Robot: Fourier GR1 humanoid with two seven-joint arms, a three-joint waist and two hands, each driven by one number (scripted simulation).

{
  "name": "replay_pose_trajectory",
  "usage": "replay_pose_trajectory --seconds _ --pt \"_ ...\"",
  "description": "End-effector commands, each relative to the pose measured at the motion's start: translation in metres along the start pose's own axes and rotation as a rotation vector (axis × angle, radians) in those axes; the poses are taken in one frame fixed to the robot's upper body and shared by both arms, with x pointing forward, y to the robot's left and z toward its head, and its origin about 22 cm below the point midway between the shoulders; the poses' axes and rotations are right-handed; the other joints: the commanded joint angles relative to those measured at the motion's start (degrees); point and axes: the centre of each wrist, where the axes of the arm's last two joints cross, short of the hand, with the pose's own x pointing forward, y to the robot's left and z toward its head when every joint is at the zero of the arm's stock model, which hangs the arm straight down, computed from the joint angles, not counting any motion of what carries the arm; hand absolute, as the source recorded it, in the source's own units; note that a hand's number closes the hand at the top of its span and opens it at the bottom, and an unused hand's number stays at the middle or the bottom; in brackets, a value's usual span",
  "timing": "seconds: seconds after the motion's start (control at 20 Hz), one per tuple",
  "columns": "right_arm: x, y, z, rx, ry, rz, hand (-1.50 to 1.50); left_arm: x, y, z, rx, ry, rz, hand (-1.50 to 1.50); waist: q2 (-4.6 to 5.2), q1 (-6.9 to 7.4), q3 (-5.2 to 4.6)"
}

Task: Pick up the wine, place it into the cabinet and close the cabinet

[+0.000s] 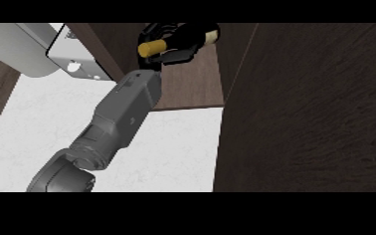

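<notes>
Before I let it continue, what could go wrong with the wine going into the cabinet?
The left hand holds the wine bottle sideways, fingers curled round it, above the cabinet shelf; released like that, it might roll out. The dark panel at right, probably the open door, stands close beside the forearm, so closing early could strike it.
</notes>
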Motion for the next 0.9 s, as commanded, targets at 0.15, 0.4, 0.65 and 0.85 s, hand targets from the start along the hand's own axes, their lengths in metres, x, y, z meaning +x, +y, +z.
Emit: replay_pose_trajectory --seconds 0.15,0.4,0.65,0.85 --pt "0.004 -0.008 0.012 -0.005 -0.034 -0.013 -1.5 -0.006 0.021 -0.003 0.045 0.029 -0.089 -1.5 0.42 -0.38 -0.1" --pt "0.006 -0.004 0.007 0.006 -0.034 -0.025 -1.5 -0.016 0.014 0.009 0.028 0.008 -0.156 -1.5 0.6 -0.63 -0.15" --pt "-0.002 -0.001 0.005 0.002 -0.033 -0.012 -1.5 -0.029 0.041 0.014 0.026 0.013 -0.196 -1.5 0.45 0.01 -0.16" --pt "0.003 -0.005 0.009 0.019 -0.034 -0.002 -1.5 -0.034 0.043 0.019 0.049 0.006 -0.145 -1.5 0.64 -0.39 -0.2"
